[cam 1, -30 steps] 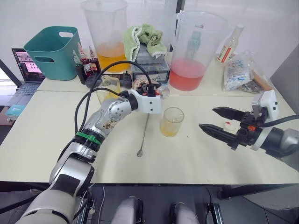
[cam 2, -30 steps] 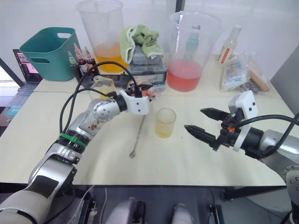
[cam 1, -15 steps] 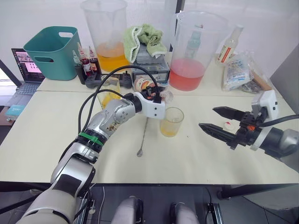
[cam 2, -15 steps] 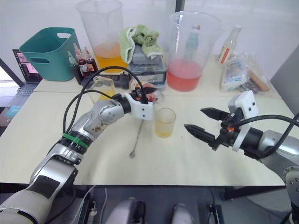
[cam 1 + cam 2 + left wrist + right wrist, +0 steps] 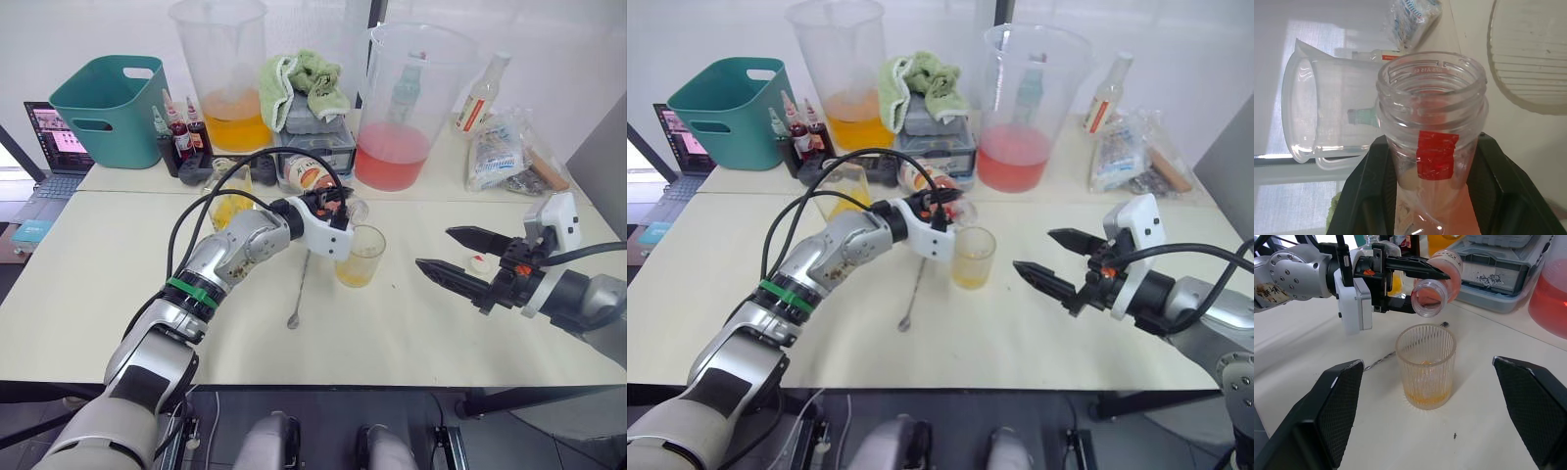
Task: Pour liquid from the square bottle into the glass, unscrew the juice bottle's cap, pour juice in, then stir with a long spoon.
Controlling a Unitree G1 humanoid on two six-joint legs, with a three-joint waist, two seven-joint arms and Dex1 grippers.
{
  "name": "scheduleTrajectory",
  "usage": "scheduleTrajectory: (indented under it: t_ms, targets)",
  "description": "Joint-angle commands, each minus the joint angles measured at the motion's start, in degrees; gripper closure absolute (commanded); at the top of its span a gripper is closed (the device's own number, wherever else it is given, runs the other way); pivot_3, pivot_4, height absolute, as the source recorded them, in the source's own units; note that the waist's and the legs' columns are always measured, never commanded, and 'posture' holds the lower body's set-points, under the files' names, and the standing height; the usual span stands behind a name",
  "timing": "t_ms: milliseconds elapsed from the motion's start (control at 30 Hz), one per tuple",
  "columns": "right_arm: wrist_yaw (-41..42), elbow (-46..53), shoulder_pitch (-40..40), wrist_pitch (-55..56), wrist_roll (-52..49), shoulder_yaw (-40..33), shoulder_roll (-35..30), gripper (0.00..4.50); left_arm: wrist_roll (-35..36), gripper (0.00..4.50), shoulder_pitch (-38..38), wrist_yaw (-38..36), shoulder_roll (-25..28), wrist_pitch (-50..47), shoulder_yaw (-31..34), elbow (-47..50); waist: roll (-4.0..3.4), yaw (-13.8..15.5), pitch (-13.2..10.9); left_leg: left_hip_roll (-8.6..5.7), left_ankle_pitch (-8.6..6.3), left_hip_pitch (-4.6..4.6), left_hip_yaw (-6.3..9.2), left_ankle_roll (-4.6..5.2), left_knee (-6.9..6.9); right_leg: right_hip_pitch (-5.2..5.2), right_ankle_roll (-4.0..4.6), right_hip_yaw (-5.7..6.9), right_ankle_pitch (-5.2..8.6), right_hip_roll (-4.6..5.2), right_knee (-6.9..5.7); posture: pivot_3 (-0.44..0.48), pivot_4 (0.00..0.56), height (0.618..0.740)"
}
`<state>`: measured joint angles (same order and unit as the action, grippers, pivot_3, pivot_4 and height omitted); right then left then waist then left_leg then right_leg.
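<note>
The left end effector (image 5: 1400,284) is clenched around a small clear plastic juice bottle (image 5: 1437,281), tipped on its side with its uncapped mouth just above the rim of a ribbed glass (image 5: 360,256) near the middle of the counter (image 5: 98,264). The glass holds a little orange liquid. The right end effector (image 5: 453,256) hovers released, fingers spread, well apart toward the counter's right edge. A long spoon (image 5: 300,284) lies flat just beside the glass. The bottle looks light, thin-walled and squeezable, probably best gripped mid-body; the glass is likely fragile and easily tipped.
</note>
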<state>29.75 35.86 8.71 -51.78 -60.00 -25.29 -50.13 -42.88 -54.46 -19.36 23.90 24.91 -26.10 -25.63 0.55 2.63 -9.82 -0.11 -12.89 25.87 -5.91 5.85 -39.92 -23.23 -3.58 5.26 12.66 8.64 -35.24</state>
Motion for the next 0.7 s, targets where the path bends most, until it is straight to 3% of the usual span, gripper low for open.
scheduleTrajectory:
  t_ms: [33,700]
  targets:
    - [-0.24,0.97,0.47,0.97,-1.03,-0.79,-0.08,0.02,-1.06,2.90,-2.34,2.64,-0.05,0.02,0.56,2.28,0.00,-0.01,0.00,0.00,0.00,0.00,0.00,0.00,0.00,0.00,0.00,0.00,0.00,0.00,0.00,0.000,0.150,0.739]
    - [-0.83,-0.01,0.64,0.84,-0.84,-0.61,-0.21,0.02,-5.66,2.90,-4.09,3.64,0.94,1.47,-1.49,2.66,0.00,-0.13,0.00,0.00,0.00,0.00,-0.01,0.01,-0.02,-0.02,0.00,0.00,0.00,0.00,-0.09,0.000,0.150,0.739]
